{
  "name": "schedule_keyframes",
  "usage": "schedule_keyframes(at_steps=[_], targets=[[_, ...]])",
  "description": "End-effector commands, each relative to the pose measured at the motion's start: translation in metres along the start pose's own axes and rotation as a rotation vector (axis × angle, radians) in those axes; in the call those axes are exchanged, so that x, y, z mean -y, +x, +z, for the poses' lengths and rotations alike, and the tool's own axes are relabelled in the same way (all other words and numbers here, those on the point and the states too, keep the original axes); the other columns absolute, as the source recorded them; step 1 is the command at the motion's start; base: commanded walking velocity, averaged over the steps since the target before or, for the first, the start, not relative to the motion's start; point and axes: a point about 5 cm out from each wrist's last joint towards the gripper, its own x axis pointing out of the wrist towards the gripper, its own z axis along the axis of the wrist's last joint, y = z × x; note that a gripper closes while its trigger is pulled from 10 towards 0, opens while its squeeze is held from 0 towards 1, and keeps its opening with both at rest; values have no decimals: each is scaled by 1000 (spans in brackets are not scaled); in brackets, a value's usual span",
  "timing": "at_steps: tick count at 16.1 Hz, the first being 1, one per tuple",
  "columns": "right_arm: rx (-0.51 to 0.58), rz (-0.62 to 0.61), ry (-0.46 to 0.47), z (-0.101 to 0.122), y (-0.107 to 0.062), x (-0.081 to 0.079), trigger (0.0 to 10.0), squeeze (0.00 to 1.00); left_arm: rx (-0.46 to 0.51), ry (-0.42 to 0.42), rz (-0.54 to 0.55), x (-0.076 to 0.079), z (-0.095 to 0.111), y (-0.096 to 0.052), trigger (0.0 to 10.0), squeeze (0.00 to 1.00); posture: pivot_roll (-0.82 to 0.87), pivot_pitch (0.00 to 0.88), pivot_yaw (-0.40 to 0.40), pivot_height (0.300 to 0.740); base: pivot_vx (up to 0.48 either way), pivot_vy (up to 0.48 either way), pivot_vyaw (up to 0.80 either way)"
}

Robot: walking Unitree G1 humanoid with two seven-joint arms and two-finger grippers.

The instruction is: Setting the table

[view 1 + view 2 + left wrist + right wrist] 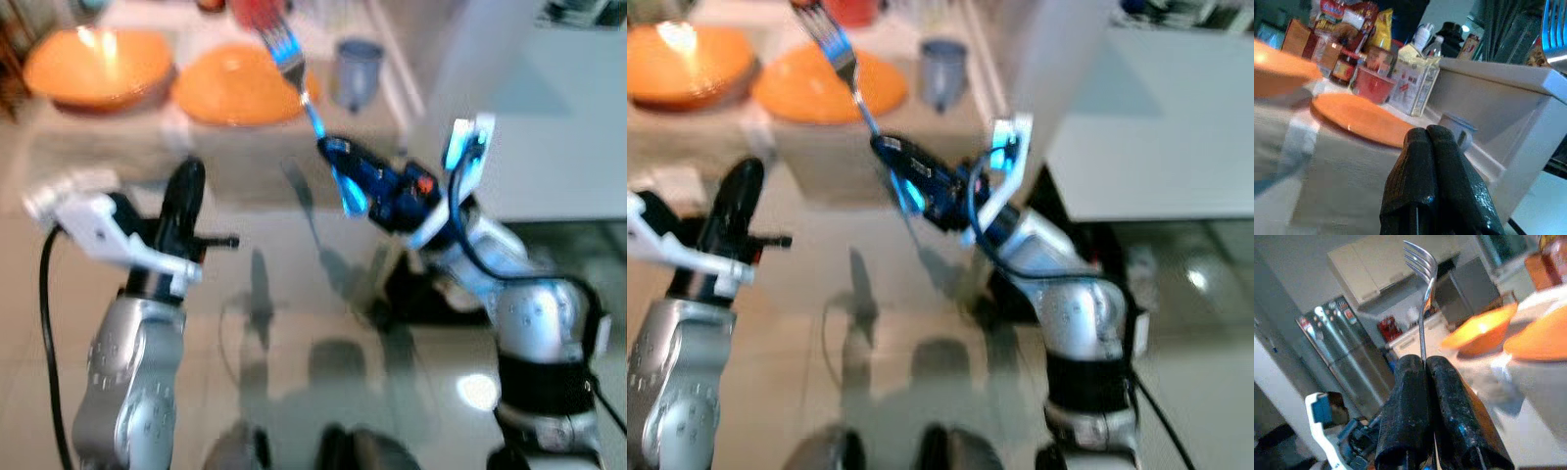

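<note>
Right gripper (1425,377) pinches fork (1422,293) low on its thin handle, plate (240,86) just beyond tines — could pivot, slip.

Both arms raised forward, left claw (1436,188) closed, right claw (1425,367) pinched tight.

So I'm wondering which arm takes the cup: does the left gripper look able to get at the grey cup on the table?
Probably, after stepping closer. The left gripper is shut, short of the table edge; the grey cup stands past the orange plate, nothing blocking.
</note>
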Motion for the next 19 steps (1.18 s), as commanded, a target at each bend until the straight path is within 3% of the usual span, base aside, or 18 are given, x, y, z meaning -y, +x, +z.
schedule_keyframes(at_steps=[1,5,10,19], targets=[[1,26,-34,3,4,-3,10000,0,-14,-2,-8,1,-5,-1,10000,0,-61,129,-64,740,0,-454,0],[1,4,-31,-7,6,0,10000,0,-69,13,-42,1,-21,-1,10000,0,-65,106,-33,740,0,-454,0],[-56,-111,-42,-34,-3,14,10000,0,-123,10,-53,0,-40,-4,10000,0,-73,102,-25,740,0,-454,0],[-46,-258,-83,-36,-6,34,10000,0,-129,33,-70,2,-45,-2,10000,0,-76,114,-18,740,0,-454,0]])
